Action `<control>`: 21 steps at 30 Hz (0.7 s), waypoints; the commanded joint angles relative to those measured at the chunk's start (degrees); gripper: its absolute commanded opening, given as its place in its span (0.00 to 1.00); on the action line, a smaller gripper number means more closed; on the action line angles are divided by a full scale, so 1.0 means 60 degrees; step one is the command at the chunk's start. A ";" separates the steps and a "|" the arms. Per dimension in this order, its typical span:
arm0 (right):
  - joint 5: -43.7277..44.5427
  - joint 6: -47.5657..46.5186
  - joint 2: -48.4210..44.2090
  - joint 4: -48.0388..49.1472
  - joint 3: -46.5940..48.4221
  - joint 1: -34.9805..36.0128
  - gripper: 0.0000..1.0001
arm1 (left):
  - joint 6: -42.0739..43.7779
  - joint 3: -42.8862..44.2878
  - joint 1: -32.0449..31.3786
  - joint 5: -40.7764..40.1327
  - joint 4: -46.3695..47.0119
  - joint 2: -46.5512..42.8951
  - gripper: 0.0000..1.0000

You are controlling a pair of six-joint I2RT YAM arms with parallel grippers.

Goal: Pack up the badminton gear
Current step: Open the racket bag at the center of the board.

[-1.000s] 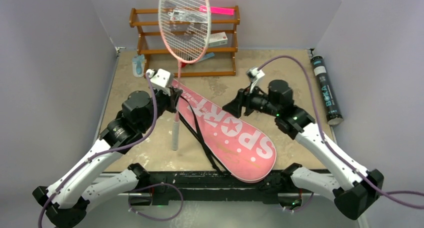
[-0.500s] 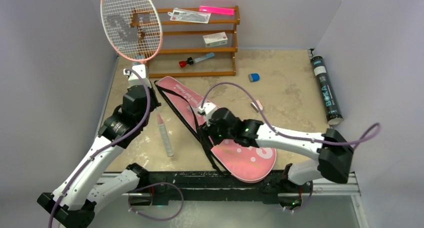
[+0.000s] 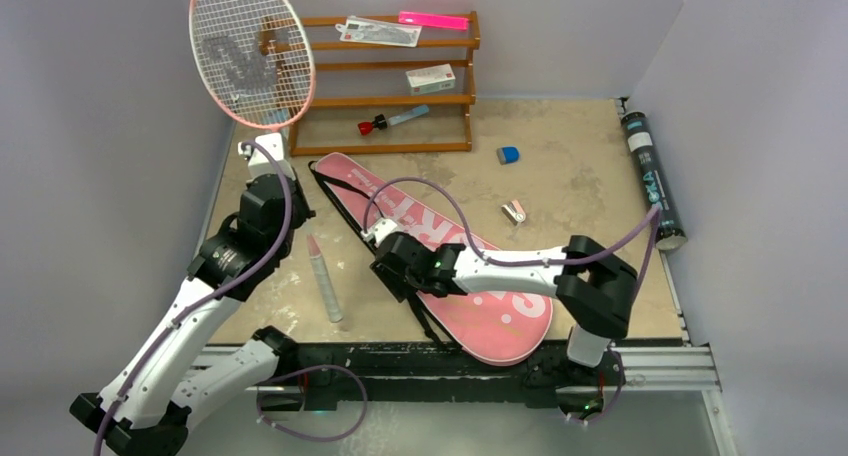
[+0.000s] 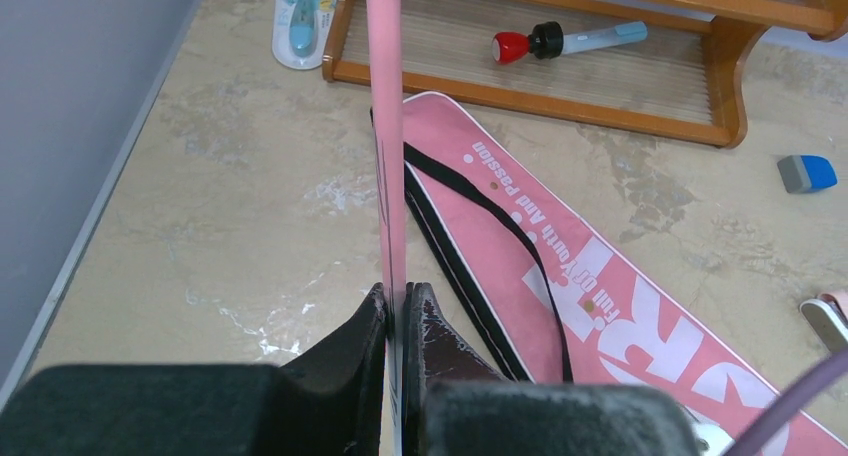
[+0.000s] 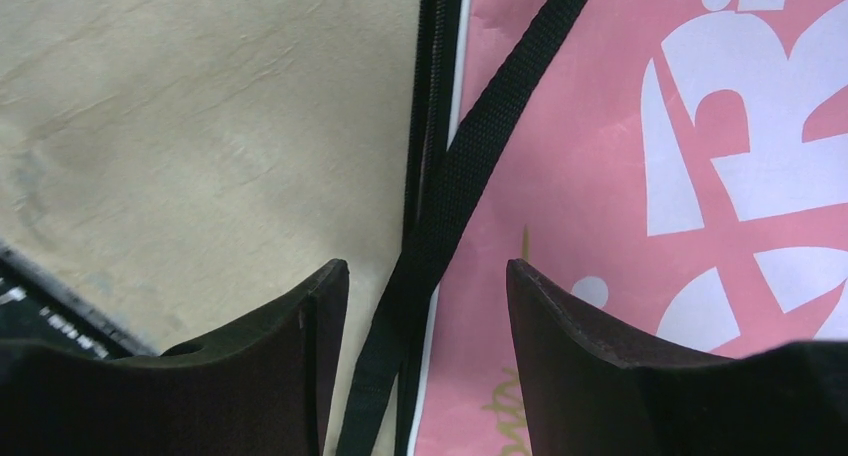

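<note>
Toward 10 o'clock on the tabletop (image 3: 580,176), the left end effector (image 4: 397,294) is clamped on the pink shaft of a racket (image 3: 250,51). The strung head rises at 11 o'clock and the white handle points back toward 6. Near centre, the right end effector (image 5: 425,281) hovers with its fingers apart over the black strap (image 5: 470,156) and the 9 o'clock edge of the pink SPORT bag (image 3: 515,316). The black tube (image 3: 650,176) lies at 3 o'clock.

grey walls (image 3: 100,126), beige mottled tabletop (image 3: 580,206), wooden rack (image 3: 380,101) at back
</note>
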 commanded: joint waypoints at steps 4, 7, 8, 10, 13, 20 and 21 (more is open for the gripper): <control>0.1276 -0.0024 0.0996 -0.0507 0.1149 -0.0056 0.58 | 0.0767 0.0096 0.0039 -0.0097 0.0861 -0.0337 0.00; 0.1422 0.0025 0.1487 -0.0780 0.1532 -0.0112 0.54 | 0.0928 0.0017 0.0039 -0.0176 0.1005 -0.0398 0.00; 0.1508 0.0068 0.1594 -0.0852 0.1624 -0.0127 0.53 | 0.0957 0.0005 0.0037 -0.0203 0.1026 -0.0412 0.00; 0.1750 0.0118 0.1682 -0.0928 0.1661 -0.0121 0.50 | 0.0969 -0.0008 0.0043 -0.0240 0.1023 -0.0400 0.00; 0.2031 0.0124 0.1583 -0.0911 0.1556 -0.0136 0.45 | 0.0984 -0.0029 0.0041 -0.0183 0.1015 -0.0399 0.00; 0.1778 0.0190 0.0869 -0.0398 0.1007 -0.0234 0.00 | 0.1154 -0.0251 0.0038 -0.0214 0.1245 -0.0499 0.00; 0.1433 0.0182 0.0514 -0.0048 0.0764 -0.0320 0.00 | 0.1216 -0.0288 0.0039 -0.0270 0.1284 -0.0500 0.00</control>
